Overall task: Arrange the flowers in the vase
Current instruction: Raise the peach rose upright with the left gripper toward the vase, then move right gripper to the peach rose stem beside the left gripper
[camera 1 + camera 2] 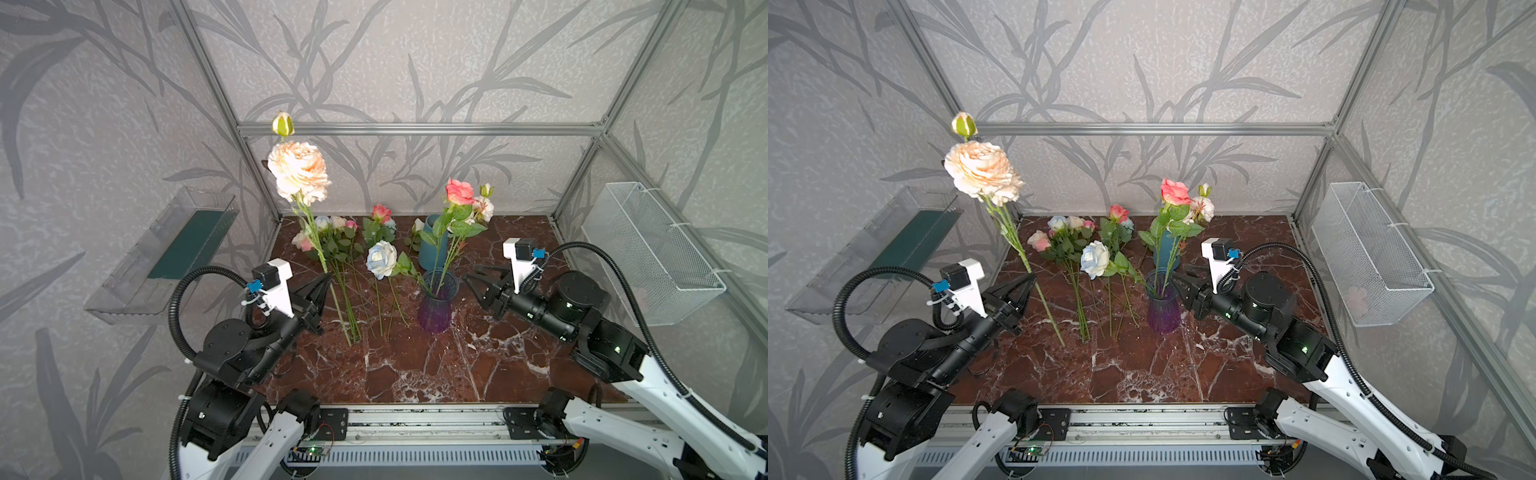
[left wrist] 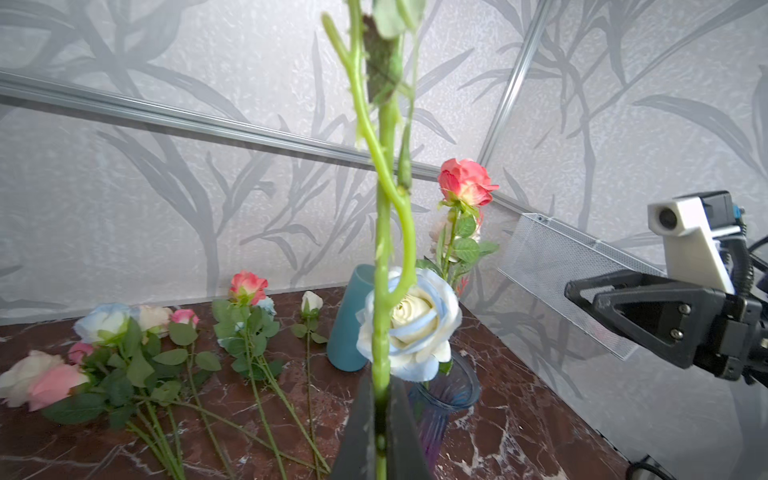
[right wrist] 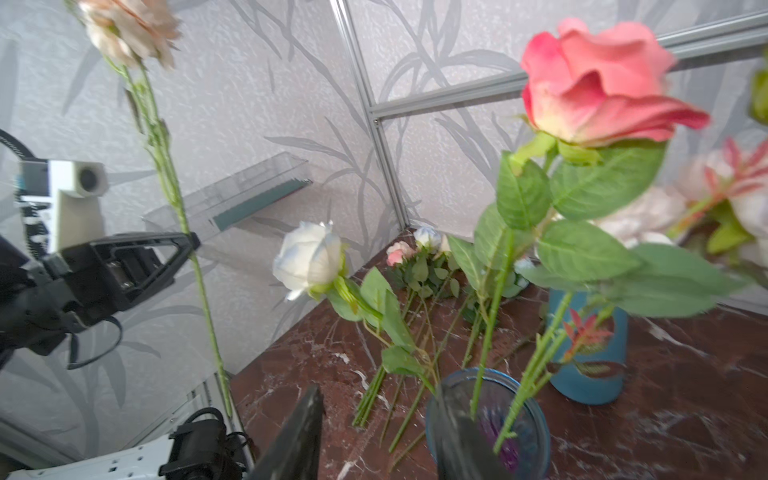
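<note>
Clearly, the left gripper [image 1: 327, 278] is clamped shut on the thin green stem [image 2: 382, 291] of a large peach rose [image 1: 298, 171], gripping it roughly midway along. The bloom and a closed bud [image 1: 283, 123] above it stand high over the far left of the marble table [image 1: 415, 365]. The stem is tilted, and whether its lower end meets the table I cannot tell.

The right gripper [image 1: 473, 277] holds nothing. Its jaws stand partly apart, just right of the purple glass vase [image 1: 434, 316]; contact with the rim is unclear.

That vase holds a coral rose [image 1: 459, 192] upright and a blue-white rose [image 1: 381, 258] drooping over its left rim. Loose flowers [image 1: 332, 245] lie on the table to its left, and a teal vase [image 1: 426, 255] stands just behind it.
</note>
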Available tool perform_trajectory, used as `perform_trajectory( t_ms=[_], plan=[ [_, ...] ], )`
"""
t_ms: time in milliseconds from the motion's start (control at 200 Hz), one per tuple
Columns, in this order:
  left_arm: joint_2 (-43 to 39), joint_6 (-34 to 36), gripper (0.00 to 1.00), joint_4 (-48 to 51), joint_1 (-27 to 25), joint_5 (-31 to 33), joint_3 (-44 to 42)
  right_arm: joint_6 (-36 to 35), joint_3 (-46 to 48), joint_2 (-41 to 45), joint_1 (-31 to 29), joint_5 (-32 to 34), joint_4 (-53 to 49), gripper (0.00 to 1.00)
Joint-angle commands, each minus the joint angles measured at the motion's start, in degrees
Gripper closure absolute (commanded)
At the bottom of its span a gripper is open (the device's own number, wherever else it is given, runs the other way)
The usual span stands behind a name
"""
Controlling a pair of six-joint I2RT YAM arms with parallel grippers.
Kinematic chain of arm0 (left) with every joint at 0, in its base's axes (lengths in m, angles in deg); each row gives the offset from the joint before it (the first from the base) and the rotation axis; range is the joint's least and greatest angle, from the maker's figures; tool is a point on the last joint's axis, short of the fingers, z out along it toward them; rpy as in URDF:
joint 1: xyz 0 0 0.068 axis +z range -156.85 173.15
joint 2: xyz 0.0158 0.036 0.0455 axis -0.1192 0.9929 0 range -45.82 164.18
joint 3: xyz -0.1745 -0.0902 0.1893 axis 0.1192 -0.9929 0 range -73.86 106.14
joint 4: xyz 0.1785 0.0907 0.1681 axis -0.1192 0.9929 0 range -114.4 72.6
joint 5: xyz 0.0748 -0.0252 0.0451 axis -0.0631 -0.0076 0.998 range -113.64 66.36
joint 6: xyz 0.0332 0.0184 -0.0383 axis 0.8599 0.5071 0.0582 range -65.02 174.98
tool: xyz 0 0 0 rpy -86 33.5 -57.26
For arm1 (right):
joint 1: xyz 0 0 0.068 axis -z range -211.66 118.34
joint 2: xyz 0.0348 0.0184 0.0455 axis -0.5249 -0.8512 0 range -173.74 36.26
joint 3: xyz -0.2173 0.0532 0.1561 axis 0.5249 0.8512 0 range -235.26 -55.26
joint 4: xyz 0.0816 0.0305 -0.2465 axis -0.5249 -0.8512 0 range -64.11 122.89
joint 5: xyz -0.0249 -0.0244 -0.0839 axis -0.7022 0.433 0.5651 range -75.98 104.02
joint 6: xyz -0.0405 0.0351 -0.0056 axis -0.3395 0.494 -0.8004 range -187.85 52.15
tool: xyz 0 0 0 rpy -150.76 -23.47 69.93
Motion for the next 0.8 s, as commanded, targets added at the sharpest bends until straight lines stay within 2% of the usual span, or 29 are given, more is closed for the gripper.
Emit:
perform_trajectory(
  t_ms=[0, 220, 405, 590, 795],
  plan=[
    [2.0, -2.0, 1.00, 0.3, -0.3, -7.3, 3.0, -0.8, -4.4, -3.0, -2.5, -2.9, 4.6, 0.56],
    [4.4, -4.3, 1.00, 0.9, -1.0, -13.0, 5.6, -0.5, -8.2, -7.7, -3.5, -5.7, 6.4, 0.55],
    [6.5, -5.3, 1.00, 0.5, -3.3, -14.4, 7.0, 0.3, -9.1, -9.9, -4.1, -8.4, 8.0, 0.51],
    [10.7, -0.8, 1.00, 2.8, -9.8, -8.9, 10.0, -0.9, -14.4, -15.4, -5.6, -10.1, 8.8, 0.48],
    [12.7, -0.4, 1.00, 3.0, -10.6, -7.7, 11.0, -0.1, -22.0, -23.6, -5.7, -14.4, 9.3, 0.46]
  ],
)
